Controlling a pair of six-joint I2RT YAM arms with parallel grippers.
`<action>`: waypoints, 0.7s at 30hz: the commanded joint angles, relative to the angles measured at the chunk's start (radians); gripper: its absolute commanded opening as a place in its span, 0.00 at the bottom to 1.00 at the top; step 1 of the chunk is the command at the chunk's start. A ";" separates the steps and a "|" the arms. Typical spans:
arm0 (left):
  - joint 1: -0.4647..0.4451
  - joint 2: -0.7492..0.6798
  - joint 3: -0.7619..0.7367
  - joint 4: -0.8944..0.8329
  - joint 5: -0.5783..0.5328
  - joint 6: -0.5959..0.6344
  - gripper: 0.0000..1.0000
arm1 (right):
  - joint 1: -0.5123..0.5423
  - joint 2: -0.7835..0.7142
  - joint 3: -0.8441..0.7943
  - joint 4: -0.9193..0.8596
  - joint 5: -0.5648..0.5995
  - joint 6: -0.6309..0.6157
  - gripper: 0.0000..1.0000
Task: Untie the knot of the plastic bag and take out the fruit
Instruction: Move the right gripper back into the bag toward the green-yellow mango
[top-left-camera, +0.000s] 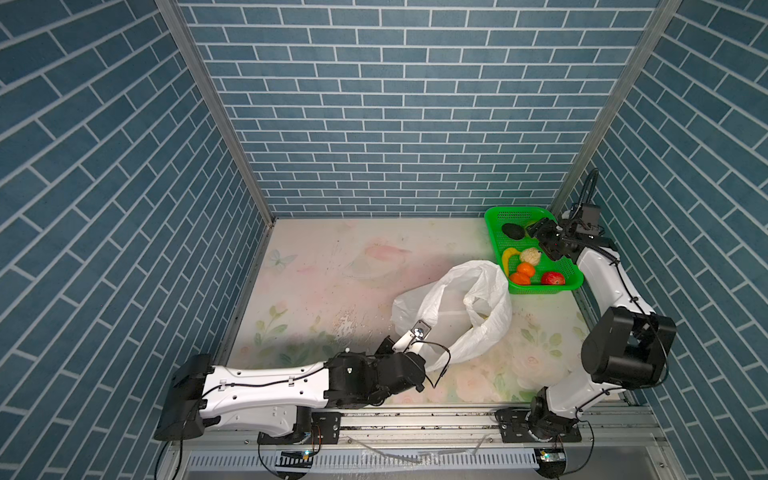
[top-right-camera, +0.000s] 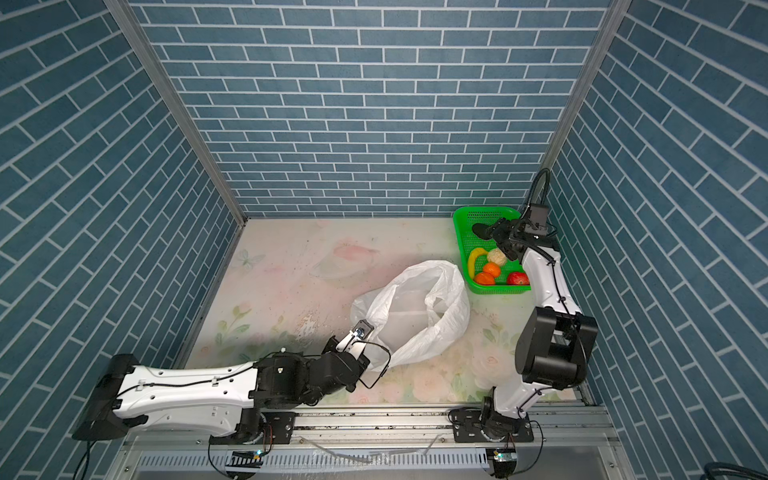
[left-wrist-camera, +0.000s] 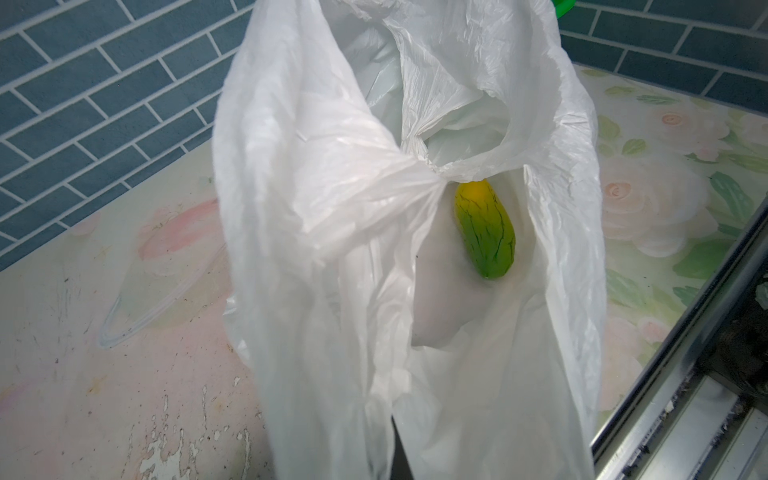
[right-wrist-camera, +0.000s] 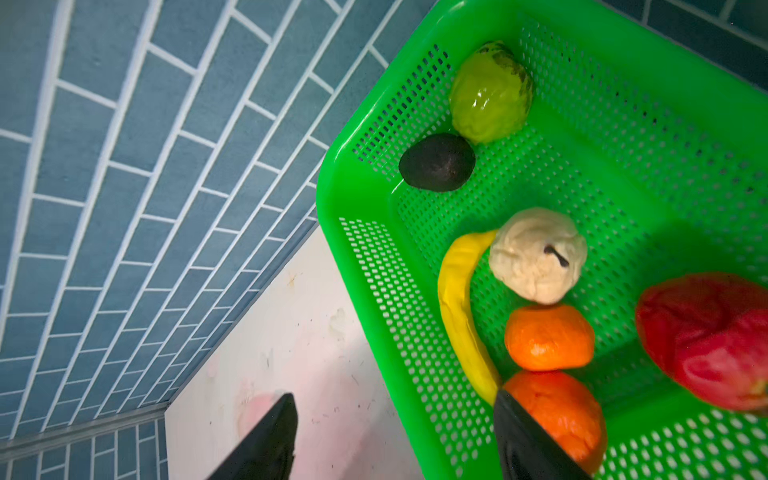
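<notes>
White plastic bag gaped mid-table, its far edge against the green basket; bare mat lay open to its left. Left gripper, clenched, seemingly pinched the near rim. One yellow-green oblong fruit lay inside. Right gripper hung splayed, empty, over the basket.

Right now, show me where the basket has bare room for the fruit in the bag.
Bare floor of the green basket lies between the green round fruit, the whitish knobbly piece and the red fruit. Crowded: the wall side, where banana and two oranges line up.
</notes>
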 joint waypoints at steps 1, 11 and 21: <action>0.010 0.001 0.017 0.014 0.007 0.026 0.00 | 0.028 -0.105 -0.076 -0.083 -0.049 -0.041 0.74; 0.010 -0.001 0.028 0.046 0.006 0.064 0.00 | 0.332 -0.431 -0.170 -0.355 -0.057 0.021 0.73; 0.009 0.001 0.030 0.098 0.015 0.097 0.00 | 0.667 -0.457 -0.202 -0.429 0.083 0.098 0.70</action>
